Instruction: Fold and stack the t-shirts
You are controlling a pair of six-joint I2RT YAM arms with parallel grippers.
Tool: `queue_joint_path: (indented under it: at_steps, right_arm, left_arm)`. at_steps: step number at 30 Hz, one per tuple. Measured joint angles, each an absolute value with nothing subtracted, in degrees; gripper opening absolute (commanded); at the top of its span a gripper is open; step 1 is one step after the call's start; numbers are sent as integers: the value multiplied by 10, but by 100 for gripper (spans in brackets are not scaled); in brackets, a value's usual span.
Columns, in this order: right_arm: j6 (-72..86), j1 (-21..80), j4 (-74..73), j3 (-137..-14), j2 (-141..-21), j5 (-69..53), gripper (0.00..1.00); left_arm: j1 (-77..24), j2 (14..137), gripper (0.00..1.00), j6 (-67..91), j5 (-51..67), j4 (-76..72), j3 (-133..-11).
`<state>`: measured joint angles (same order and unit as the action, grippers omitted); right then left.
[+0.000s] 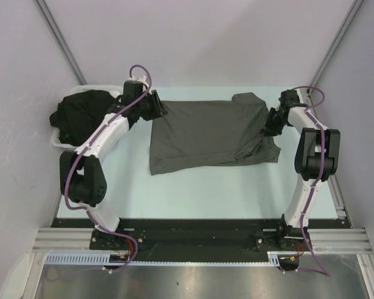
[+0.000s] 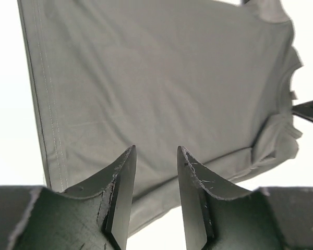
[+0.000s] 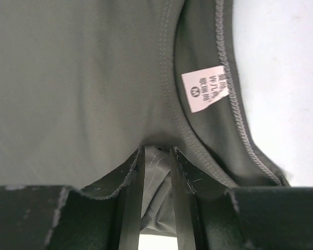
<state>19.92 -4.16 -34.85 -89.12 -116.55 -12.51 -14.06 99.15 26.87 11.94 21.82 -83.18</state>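
Note:
A charcoal grey t-shirt (image 1: 206, 134) lies spread across the back middle of the table. It fills the left wrist view (image 2: 156, 78) and the right wrist view (image 3: 78, 78). My left gripper (image 1: 159, 109) is at the shirt's back left corner. Its jaws (image 2: 155, 151) stand open well above the cloth, with nothing between them. My right gripper (image 1: 271, 124) is at the shirt's right end by the collar, part open around a fold of cloth (image 3: 156, 151). A white size label (image 3: 204, 89) shows inside the collar. Several black t-shirts (image 1: 81, 112) lie heaped at the far left.
The black heap sits in a white tray (image 1: 57, 142) at the table's left edge, close behind the left arm. Grey walls with metal rails enclose the back and both sides. The pale table surface (image 1: 206, 193) lies in front of the shirt.

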Motion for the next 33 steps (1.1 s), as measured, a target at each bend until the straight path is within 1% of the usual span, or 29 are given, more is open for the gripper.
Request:
queue_joint_path:
  at_steps: [5,14,33]
  right_arm:
    - [199,-33,-350,-891,-1166,-125,34]
    - [192,-29,-362,-891,-1160,-117,38]
    - [177,-29,-385,-874,-1151,-93,38]
  left_arm:
    - [-141,961,43,268,119,223,-830]
    - [-141,957,44,265,118,238,-819]
    - [-141,938,44,264,117,248,-810]
